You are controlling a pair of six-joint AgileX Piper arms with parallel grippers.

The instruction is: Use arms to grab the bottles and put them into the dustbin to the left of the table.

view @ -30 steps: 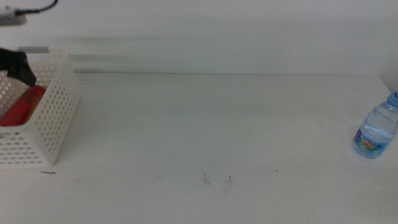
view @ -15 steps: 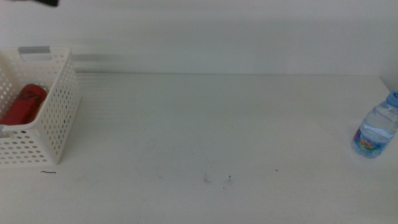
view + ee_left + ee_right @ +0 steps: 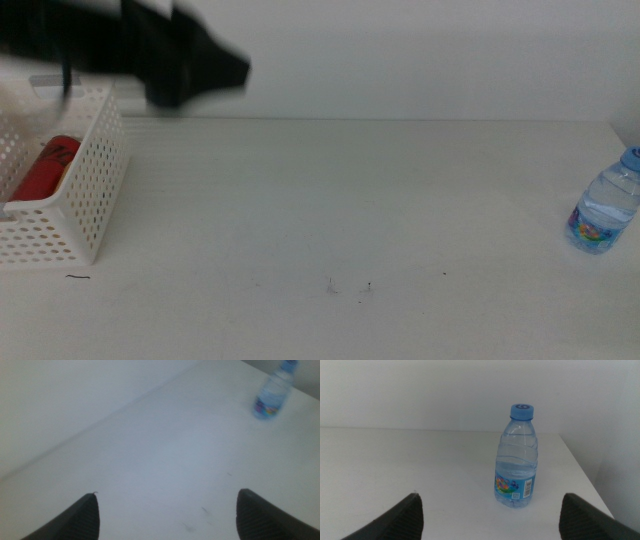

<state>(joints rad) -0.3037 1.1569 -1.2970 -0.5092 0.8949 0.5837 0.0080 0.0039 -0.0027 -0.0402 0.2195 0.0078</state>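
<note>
The small clear water bottle (image 3: 605, 211) with a blue cap stands upright at the table's right edge; it also shows in the right wrist view (image 3: 516, 459) and far off in the left wrist view (image 3: 273, 391). The red cola can (image 3: 42, 166) lies inside the white perforated dustbin (image 3: 88, 200) at the left. My left gripper (image 3: 222, 68) is a dark blur high above the table, just right of the dustbin; in its wrist view (image 3: 165, 515) the jaws are wide apart and empty. My right gripper (image 3: 490, 515) is open and empty, facing the water bottle. The yellow juice bottle is out of view.
The white table (image 3: 340, 200) has tiny dark specks (image 3: 350, 288) near its front middle and a short dark mark (image 3: 77, 277) in front of the dustbin. A pale wall stands behind the table.
My left arm rose out of the dustbin, leaving the red can inside, went out of view, and now sweeps rightward across the picture's top left. The water bottle has not moved.
</note>
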